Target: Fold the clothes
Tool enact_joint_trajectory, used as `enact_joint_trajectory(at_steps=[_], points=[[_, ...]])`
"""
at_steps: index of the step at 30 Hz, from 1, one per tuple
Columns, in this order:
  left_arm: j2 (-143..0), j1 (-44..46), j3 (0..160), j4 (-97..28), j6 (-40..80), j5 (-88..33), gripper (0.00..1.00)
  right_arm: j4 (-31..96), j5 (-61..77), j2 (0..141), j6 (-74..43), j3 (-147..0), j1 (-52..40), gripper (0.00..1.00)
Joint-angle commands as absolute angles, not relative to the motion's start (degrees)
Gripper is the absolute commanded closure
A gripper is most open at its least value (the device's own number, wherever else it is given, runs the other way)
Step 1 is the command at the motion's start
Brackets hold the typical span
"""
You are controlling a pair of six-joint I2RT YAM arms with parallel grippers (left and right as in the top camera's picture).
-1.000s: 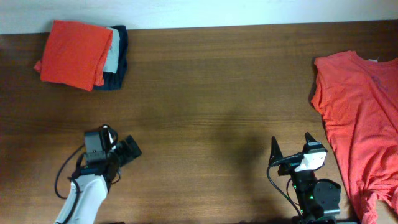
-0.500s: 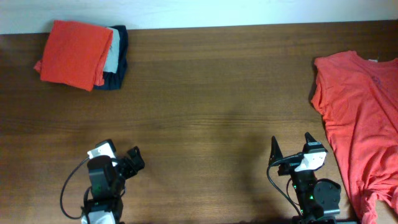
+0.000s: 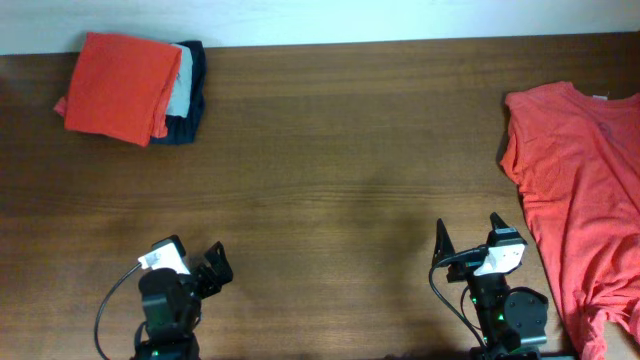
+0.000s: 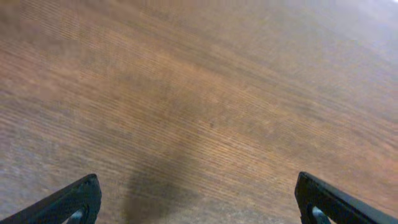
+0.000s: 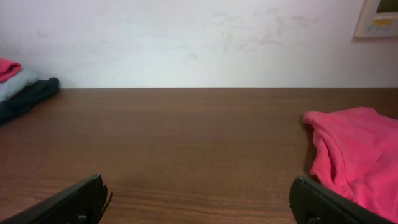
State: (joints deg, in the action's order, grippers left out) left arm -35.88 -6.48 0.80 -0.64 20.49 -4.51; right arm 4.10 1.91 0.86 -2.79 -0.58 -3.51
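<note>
Orange-red cotton lay spread over the right end of the tabletop: an unfolded T-shirt, flat at its far half and rumpled toward the near edge. Just beside it sat the right pincer, jaws spread wide and empty. The left pincer, equally spread and empty, hung over bare wood, well apart from the cloth. A folded shirt rested on a grey and dark pile in the far left corner. To my eye the danger was a one-sided grab. With only the right arm near, a pull could drag the T-shirt into a heap, or the tips might catch a single layer at the rumpled hem. Part of the cloth ran past the overhead picture's edge, so I could not tell whether it overhung the tabletop, and a tug might slide it off. The overhead view alone showed the whole layout. The right wrist view showed the wall and the T-shirt's raised, puckered edge, and the left wrist view showed nothing but wood grain.
</note>
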Motion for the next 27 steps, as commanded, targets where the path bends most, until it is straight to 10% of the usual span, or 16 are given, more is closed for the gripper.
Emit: enact_joint_trajectory(at_steps=[1, 27], points=[[-28.3, -5.3, 0.5, -4.1, 15.6, -4.7, 0.01, 4.5, 1.2, 0.5, -3.1, -0.3, -3.3, 0.02], [-0.3, 1.7, 0.5, -4.8, -3.1, 0.7, 0.01, 4.5, 1.2, 0.5, -3.1, -0.3, -3.3, 0.02]])
